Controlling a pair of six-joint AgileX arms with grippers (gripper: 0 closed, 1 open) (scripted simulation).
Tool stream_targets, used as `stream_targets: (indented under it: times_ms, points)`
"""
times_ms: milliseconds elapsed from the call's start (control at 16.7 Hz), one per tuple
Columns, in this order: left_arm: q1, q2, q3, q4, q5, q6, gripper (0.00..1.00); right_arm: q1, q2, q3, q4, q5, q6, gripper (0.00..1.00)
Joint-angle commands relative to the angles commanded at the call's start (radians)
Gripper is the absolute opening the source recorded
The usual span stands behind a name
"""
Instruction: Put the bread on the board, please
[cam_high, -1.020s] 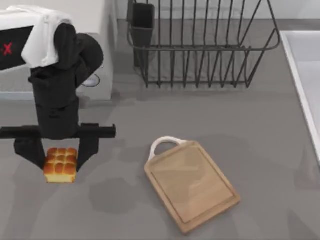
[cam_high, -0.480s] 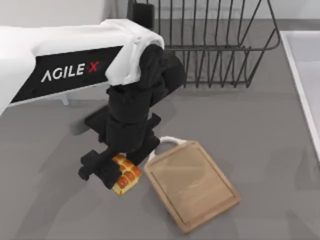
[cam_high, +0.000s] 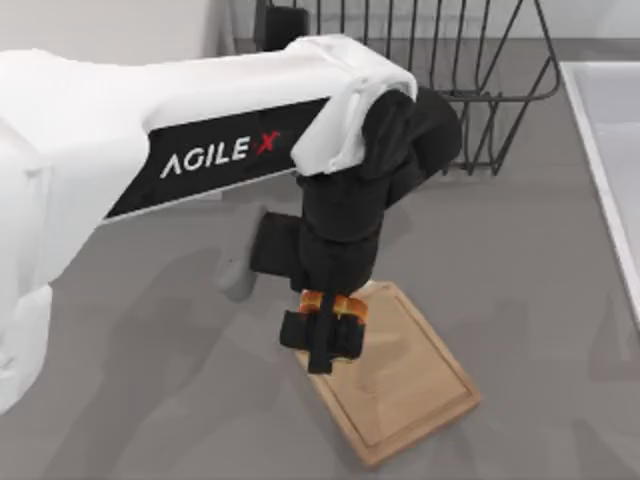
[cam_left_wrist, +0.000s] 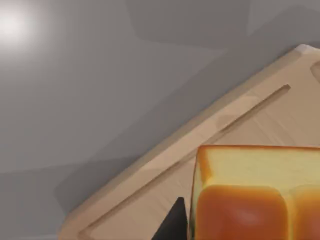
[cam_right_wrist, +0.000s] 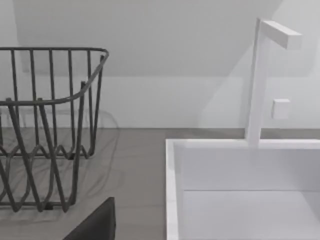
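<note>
My left gripper (cam_high: 331, 336) is shut on the bread (cam_high: 343, 304), a small orange-golden chunk, and holds it over the end of the board (cam_high: 420, 385) nearest the rack. The light-brown wooden board lies at an angle in the middle of the table, and the arm covers its handle end. In the left wrist view the bread (cam_left_wrist: 252, 192) sits above the board (cam_left_wrist: 150, 197), just inside its groove, with one dark fingertip (cam_left_wrist: 174, 226) beside it. Whether the bread touches the wood I cannot tell. A dark part of my right gripper (cam_right_wrist: 97, 225) shows in the right wrist view.
A black wire dish rack (cam_high: 470, 90) stands behind the board at the back of the table. A white sink (cam_high: 610, 150) runs along the right edge, with its faucet (cam_right_wrist: 262, 80) in the right wrist view. Grey tabletop surrounds the board.
My left arm has carried the bread to the right, from the left part of the table to above the board's near-rack end. The board has not moved.
</note>
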Motion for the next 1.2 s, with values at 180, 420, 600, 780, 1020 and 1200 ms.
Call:
stream_targets:
  times_ms: [180, 420, 600, 780, 1020, 1200]
  points:
    - [-0.016, 0.028, 0.055, 0.026, 0.004, -0.137, 0.00, 0.000, 0.000, 0.000, 0.000, 0.000, 0.000, 1.00]
    - [-0.024, 0.053, 0.100, 0.043, 0.007, -0.232, 0.00, 0.000, 0.000, 0.000, 0.000, 0.000, 0.000, 1.00]
    - [-0.025, 0.055, 0.103, 0.044, 0.007, -0.237, 0.00, 0.000, 0.000, 0.000, 0.000, 0.000, 0.000, 1.00]
    - [-0.019, 0.051, 0.100, 0.043, 0.007, -0.234, 0.00, 0.000, 0.000, 0.000, 0.000, 0.000, 0.000, 1.00]
    - [-0.018, 0.056, 0.082, 0.070, 0.006, -0.235, 0.00, 0.000, 0.000, 0.000, 0.000, 0.000, 0.000, 1.00]
    - [-0.020, 0.063, 0.061, 0.104, 0.007, -0.235, 0.00, 0.000, 0.000, 0.000, 0.000, 0.000, 0.000, 1.00]
